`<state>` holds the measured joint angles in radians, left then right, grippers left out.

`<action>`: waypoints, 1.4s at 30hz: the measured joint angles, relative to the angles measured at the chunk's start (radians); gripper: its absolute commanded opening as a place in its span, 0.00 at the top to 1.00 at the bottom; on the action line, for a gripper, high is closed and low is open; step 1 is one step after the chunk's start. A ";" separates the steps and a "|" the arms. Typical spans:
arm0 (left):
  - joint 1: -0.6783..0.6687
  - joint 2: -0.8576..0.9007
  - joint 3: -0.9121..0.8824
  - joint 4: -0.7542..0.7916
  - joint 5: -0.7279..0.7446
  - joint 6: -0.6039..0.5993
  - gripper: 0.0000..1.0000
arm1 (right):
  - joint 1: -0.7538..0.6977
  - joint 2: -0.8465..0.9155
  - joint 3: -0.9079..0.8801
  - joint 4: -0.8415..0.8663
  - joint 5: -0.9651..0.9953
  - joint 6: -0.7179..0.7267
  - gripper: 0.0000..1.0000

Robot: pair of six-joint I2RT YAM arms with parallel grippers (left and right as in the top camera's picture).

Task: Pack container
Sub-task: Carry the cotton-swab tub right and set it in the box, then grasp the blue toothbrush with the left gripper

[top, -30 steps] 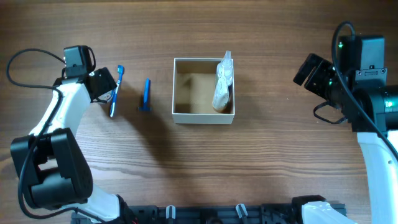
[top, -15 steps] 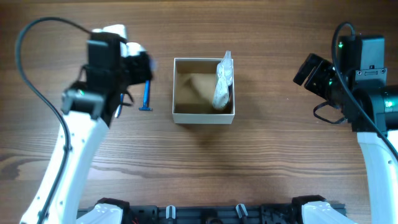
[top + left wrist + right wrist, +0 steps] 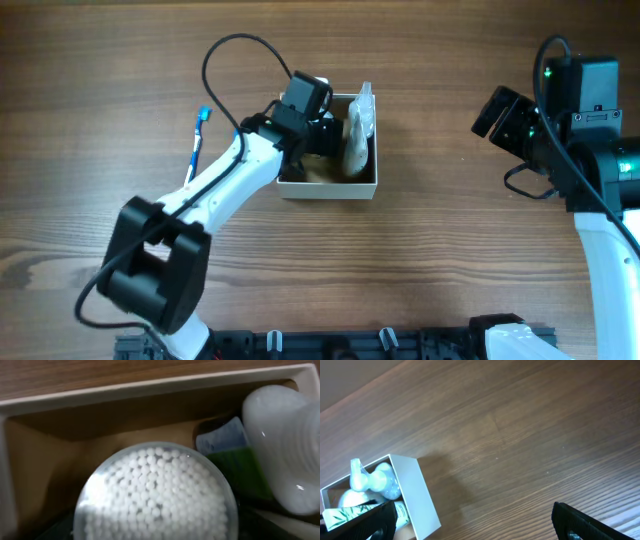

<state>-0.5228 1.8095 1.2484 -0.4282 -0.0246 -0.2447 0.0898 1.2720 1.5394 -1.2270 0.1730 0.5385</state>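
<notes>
The container [image 3: 328, 190] is a small square white-walled box with a tan inside, at mid-table. A white bottle and a tube lean against its right wall. My left gripper [image 3: 318, 132] reaches into the box from the left and is shut on a round clear jar of cotton swabs [image 3: 155, 492], held low inside the box [image 3: 150, 387] beside a white bottle [image 3: 285, 455] and a green tube [image 3: 240, 467]. My right gripper [image 3: 495, 112] is open and empty, hovering right of the box [image 3: 415, 495].
A blue-and-white toothbrush [image 3: 197, 140] lies on the wooden table left of the box, next to my left arm. The arm covers the table strip between the toothbrush and the box.
My left arm has swung from the table's left side to the right and into the box with the jar. It now covers the blue razor. The right arm has not moved.
</notes>
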 measured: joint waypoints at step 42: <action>0.616 0.162 -0.016 -0.137 0.033 0.262 0.96 | 0.000 0.001 0.000 0.000 0.000 0.000 0.01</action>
<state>0.0929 1.9713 1.2324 -0.5655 0.0086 0.0174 0.0898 1.2728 1.5394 -1.2274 0.1730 0.5385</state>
